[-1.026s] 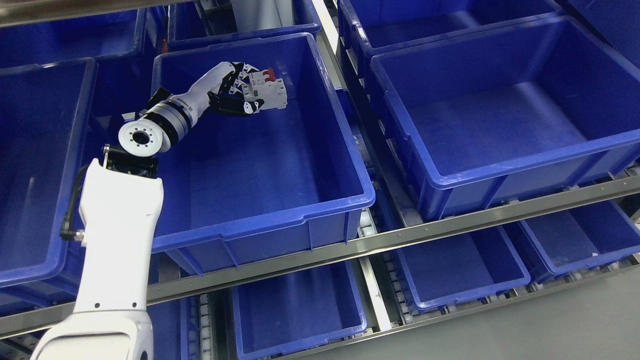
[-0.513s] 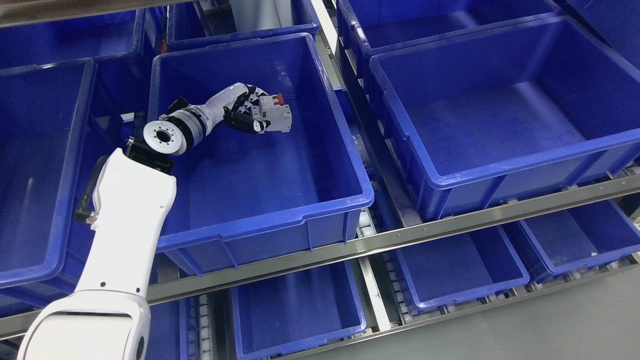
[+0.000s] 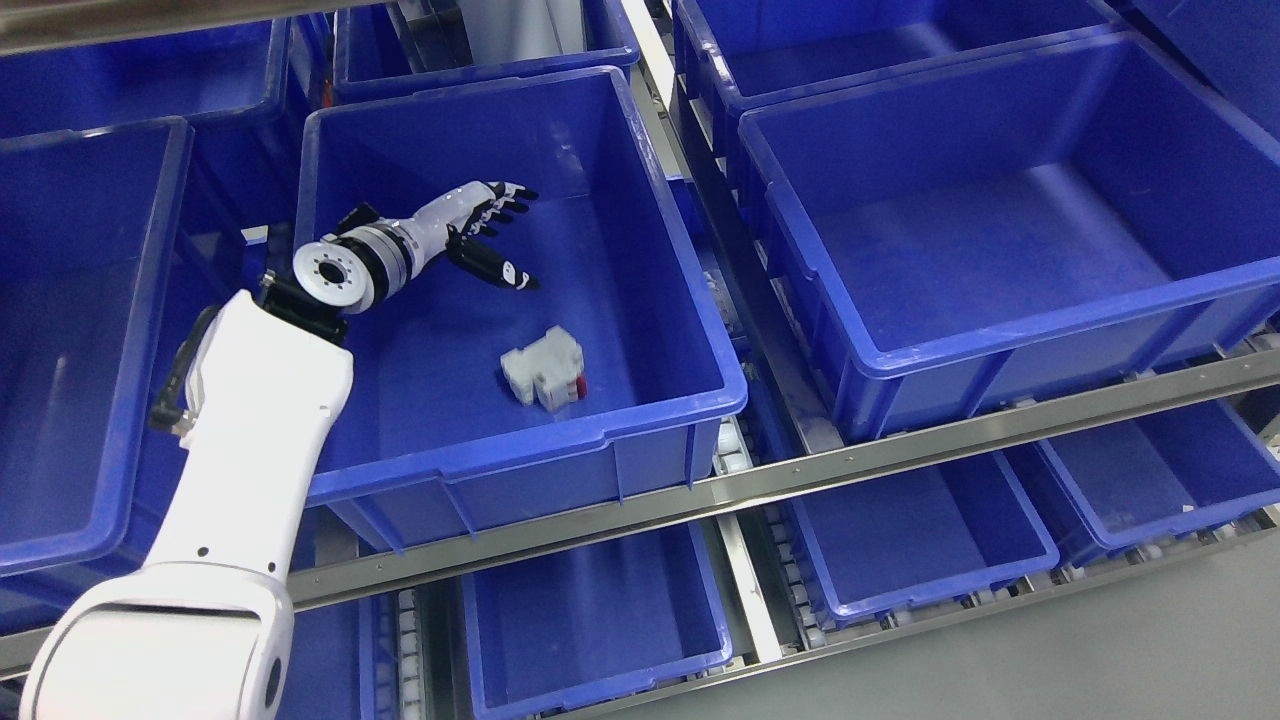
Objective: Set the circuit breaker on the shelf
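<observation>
So the circuit breaker (image 3: 543, 366) is lying on the floor of the middle blue bin (image 3: 520, 440), down toward the near right part of it, close to the near wall but not quite touching as far as I can tell. It's a whitish-grey block tipped on its side, with a bit of red showing at its near right end.

The left robot hand (image 3: 490, 235) is up over the far half of the same bin, well apart from the breaker. Its fingers (image 3: 510, 198) are spread out and holding nothing; the black-tipped thumb points down and to the right, the other fingers point off toward the bin's right wall. The left arm (image 3: 250, 420) comes in from the lower left corner, white shell, and crosses over the bin's left rim, with the round wrist joint (image 3: 330, 275) sitting right above that rim.

The bin sits on a metal shelf rail (image 3: 800, 470) that runs across the near side. There's another big blue bin (image 3: 1000, 340) to the right on the same level, one to the left (image 3: 90, 330), and smaller blue bins (image 3: 590, 610) on the shelf level below. The ones I can see into look empty apart from the middle one.
</observation>
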You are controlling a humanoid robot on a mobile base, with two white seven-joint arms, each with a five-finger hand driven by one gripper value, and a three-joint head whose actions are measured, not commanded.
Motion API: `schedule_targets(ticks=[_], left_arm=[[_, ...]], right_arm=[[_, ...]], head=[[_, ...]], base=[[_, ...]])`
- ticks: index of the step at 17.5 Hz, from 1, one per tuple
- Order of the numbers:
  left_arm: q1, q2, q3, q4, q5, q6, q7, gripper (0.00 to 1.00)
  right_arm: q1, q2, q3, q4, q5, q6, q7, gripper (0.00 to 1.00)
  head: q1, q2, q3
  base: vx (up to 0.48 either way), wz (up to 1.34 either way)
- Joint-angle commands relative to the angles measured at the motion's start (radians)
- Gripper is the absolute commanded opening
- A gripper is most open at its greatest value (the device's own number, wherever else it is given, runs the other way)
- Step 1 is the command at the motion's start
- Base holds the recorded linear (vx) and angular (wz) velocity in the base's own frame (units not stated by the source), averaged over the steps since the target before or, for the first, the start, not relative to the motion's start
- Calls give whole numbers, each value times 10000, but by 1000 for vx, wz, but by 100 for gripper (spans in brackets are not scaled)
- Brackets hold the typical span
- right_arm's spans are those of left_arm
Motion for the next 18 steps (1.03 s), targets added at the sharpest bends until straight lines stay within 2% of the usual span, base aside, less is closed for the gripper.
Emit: schedule_targets(ticks=[1, 3, 4, 5, 7, 11, 14, 16, 18], left_arm=[[-966, 72, 2309, 412, 160, 4, 346, 99], [-999, -493, 4609, -397, 465, 3, 1875, 99], [-953, -845, 5348, -735, 725, -103, 2460, 99], [-968, -1104, 5781, -982, 1062, -134, 2845, 99], [-877, -1104, 6153, -1732, 2256, -226, 3719, 100], [485, -1104, 5420, -3846, 3579, -242, 4138, 100], [2049, -1104, 4469, -6375, 3642, -135, 4138, 100], [3214, -1104, 3886, -7713, 3658, -150, 4092, 100], [5308, -1104, 2786, -9442, 3658, -257, 4092, 100]], right_arm=[[-8, -175, 0, 0, 0, 0, -8, 100], [7, -175, 0, 0, 0, 0, -8, 100], [-8, -175, 0, 0, 0, 0, -8, 100], [-8, -175, 0, 0, 0, 0, -8, 100], [7, -175, 0, 0, 0, 0, -8, 100], [-8, -175, 0, 0, 0, 0, -8, 100], [-8, -175, 0, 0, 0, 0, -8, 100], [-8, -175, -15, 0, 0, 0, -8, 100], [-8, -175, 0, 0, 0, 0, -8, 100]], head=[[0, 0, 0], [0, 0, 0], [0, 0, 0], [0, 0, 0], [0, 0, 0], [0, 0, 0], [0, 0, 0], [0, 0, 0], [0, 0, 0]], base=[[0, 0], [0, 0], [0, 0], [0, 0], [-3, 35], [-19, -30], [-77, 17], [-127, 43], [-162, 34]])
